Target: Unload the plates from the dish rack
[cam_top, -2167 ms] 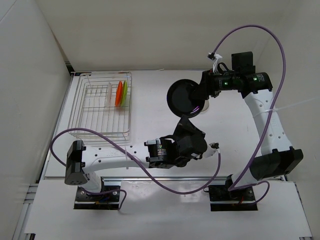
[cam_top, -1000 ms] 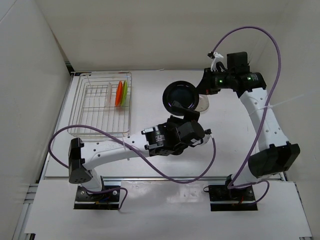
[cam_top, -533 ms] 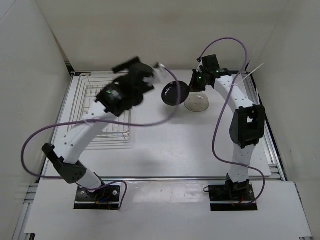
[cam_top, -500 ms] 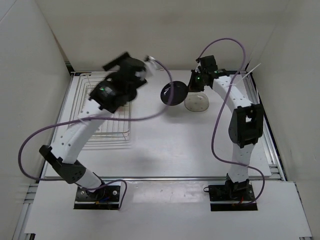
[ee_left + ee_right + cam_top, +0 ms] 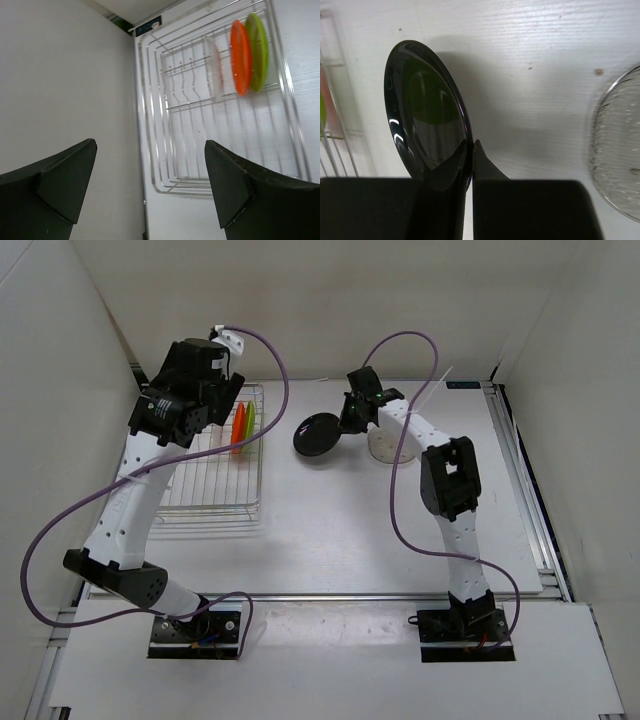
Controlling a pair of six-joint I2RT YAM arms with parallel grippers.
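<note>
The silver wire dish rack (image 5: 200, 475) stands at the back left. An orange plate (image 5: 240, 57) and a lime green plate (image 5: 257, 50) stand on edge in its right-hand slots, with a pale translucent plate (image 5: 216, 67) upright just left of them. My left gripper (image 5: 150, 145) hangs high over the rack's left side, open wide and holding nothing. My right gripper (image 5: 471, 144) is shut on the rim of the black plate (image 5: 425, 115), which is tilted on edge low over the table, right of the rack. A clear plate (image 5: 388, 443) lies flat on the table just right of it.
The white side wall (image 5: 65, 90) runs close along the rack's left edge. The left arm's purple cable (image 5: 270, 360) loops over the rack, and the right arm's cable (image 5: 400, 340) arches over the back of the table.
The left arm swung from the table's middle up and left to above the rack, now open. The right arm carried the black plate left and lower, beside the clear plate.
</note>
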